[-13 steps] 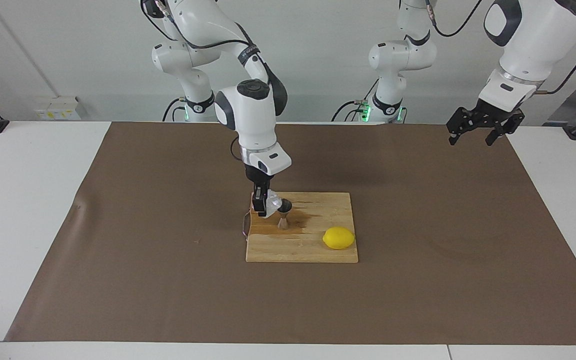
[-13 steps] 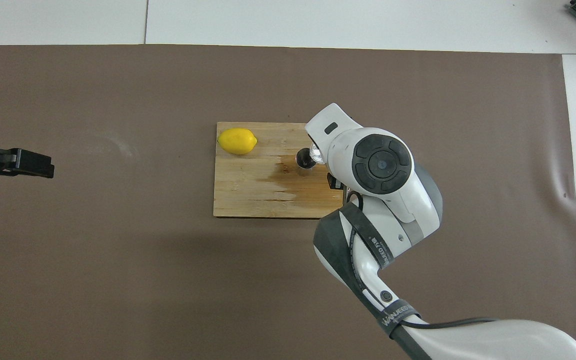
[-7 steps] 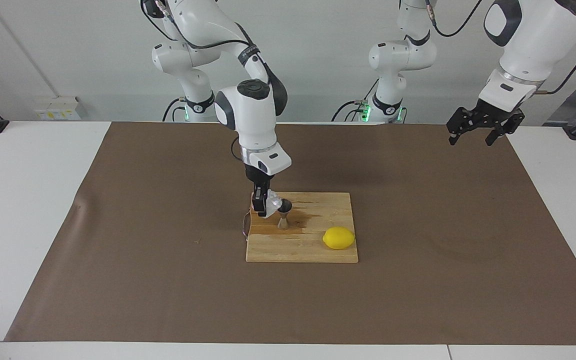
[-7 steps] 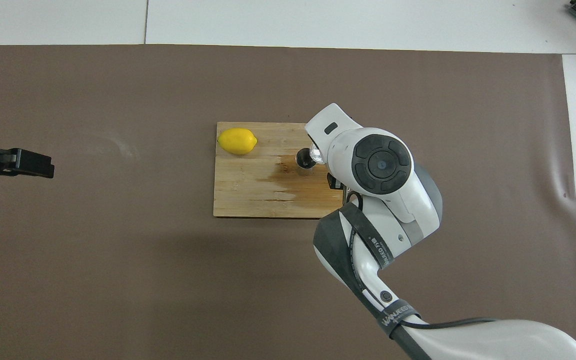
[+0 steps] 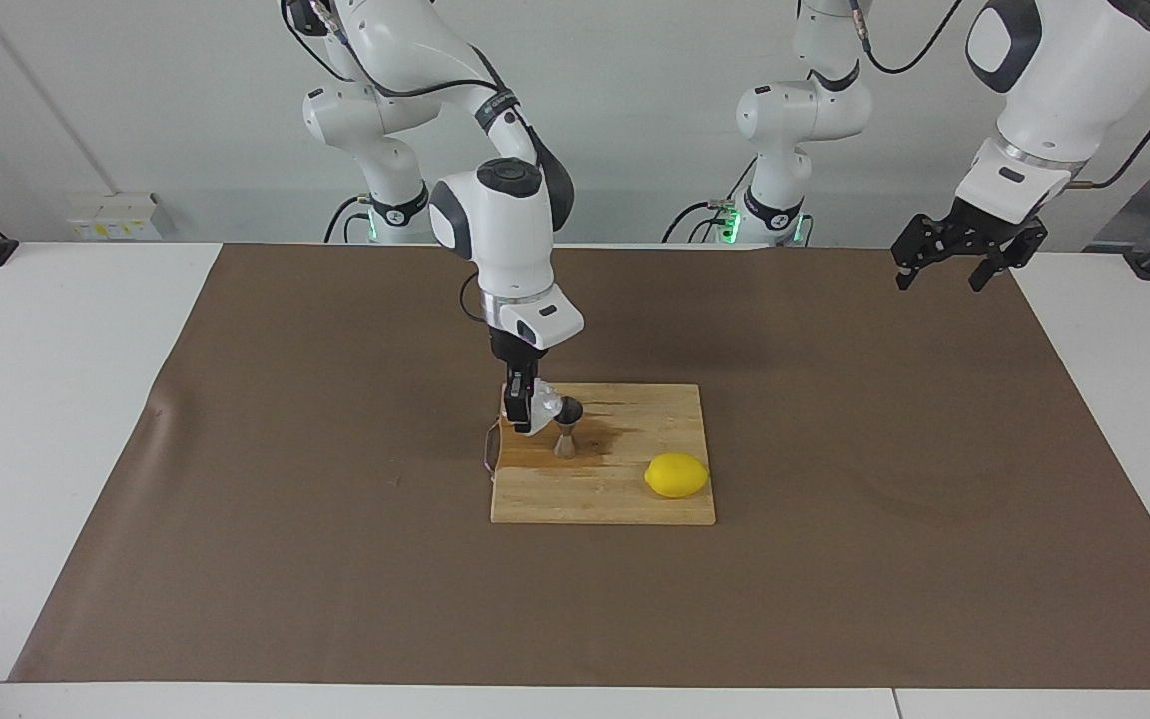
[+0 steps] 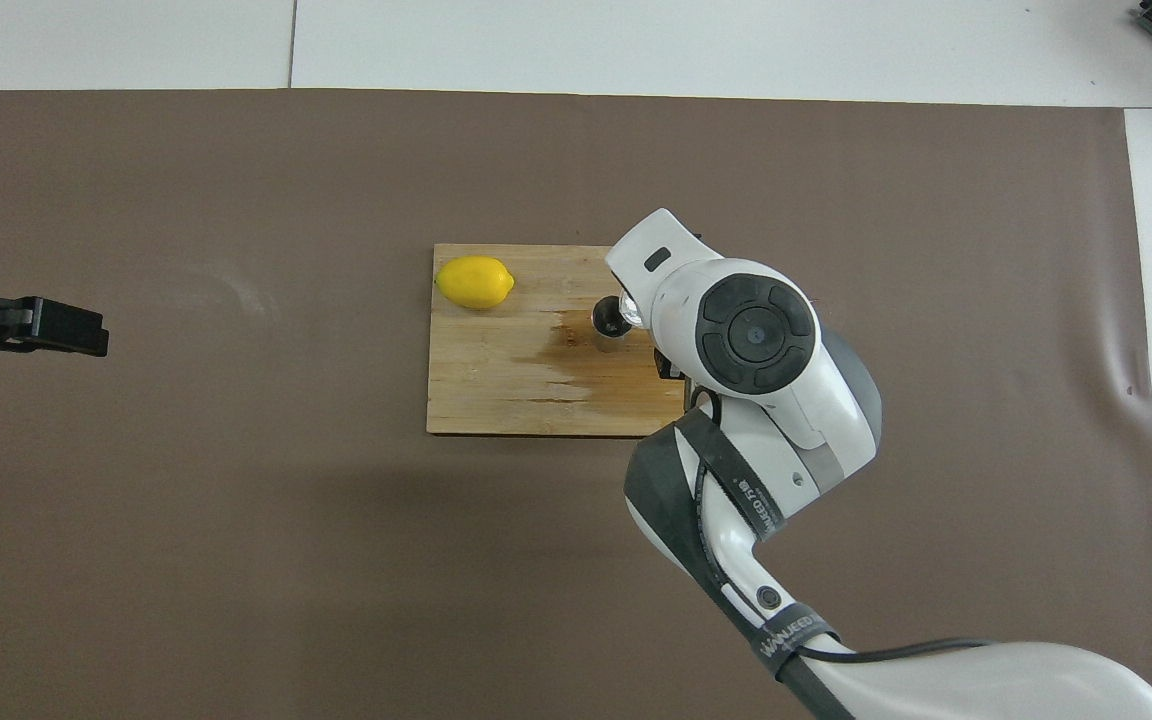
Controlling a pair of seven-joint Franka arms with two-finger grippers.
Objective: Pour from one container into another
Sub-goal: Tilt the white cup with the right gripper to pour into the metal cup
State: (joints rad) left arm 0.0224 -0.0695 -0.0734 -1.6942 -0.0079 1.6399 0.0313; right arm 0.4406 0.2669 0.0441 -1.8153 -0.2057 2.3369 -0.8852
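A small steel hourglass jigger (image 5: 566, 435) (image 6: 608, 321) stands upright on a wooden cutting board (image 5: 625, 499) (image 6: 496, 390). My right gripper (image 5: 525, 414) is shut on a small translucent knobbly cup (image 5: 546, 405) (image 6: 628, 311), tipped sideways with its mouth at the jigger's rim. In the overhead view the right wrist hides most of the cup. My left gripper (image 5: 954, 262) (image 6: 66, 330) waits open in the air over the mat at the left arm's end of the table.
A yellow lemon (image 5: 676, 475) (image 6: 475, 282) lies on the board, farther from the robots than the jigger and toward the left arm's end. A dark wet stain (image 6: 576, 355) spreads on the board by the jigger. A brown mat (image 5: 286, 559) covers the table.
The right wrist has shifted very slightly; the cup stays tipped at the jigger. The left arm has not moved.
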